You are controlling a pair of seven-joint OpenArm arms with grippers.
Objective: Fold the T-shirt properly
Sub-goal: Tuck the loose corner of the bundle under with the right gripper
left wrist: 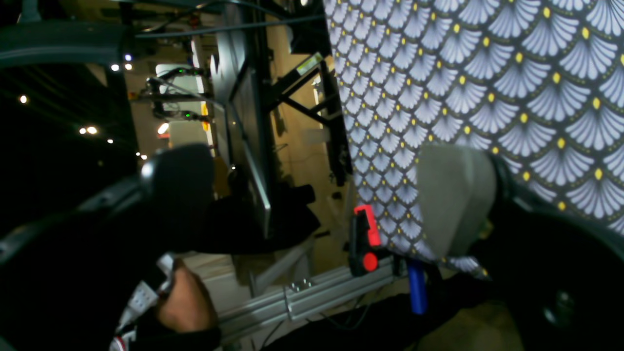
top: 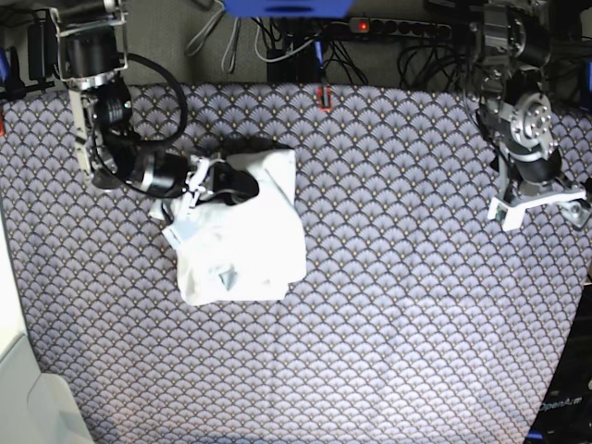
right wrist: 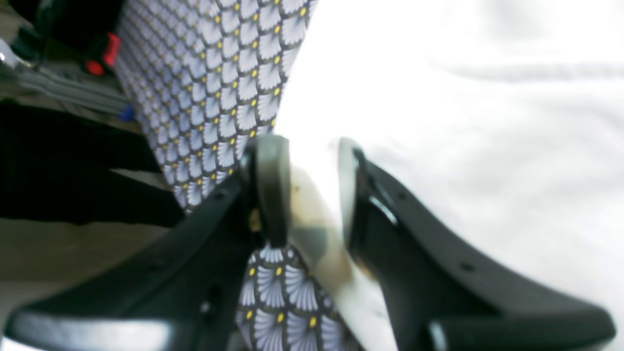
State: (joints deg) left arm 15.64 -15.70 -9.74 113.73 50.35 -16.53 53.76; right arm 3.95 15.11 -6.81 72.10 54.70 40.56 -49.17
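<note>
The shirt lies bunched into a rough rectangle on the patterned cloth, left of centre in the base view, well away from the table's edges. Above its upper left corner is the right gripper, fingers part open and holding nothing (the wrist view shows the white fabric beyond the two pads). The rest of the shirt fills that view, bright and wrinkled. Far off, at the cloth's right edge in the base view, the left gripper hangs with its fingers spread wide, nothing between them. A red clamp grips the table edge beside it.
</note>
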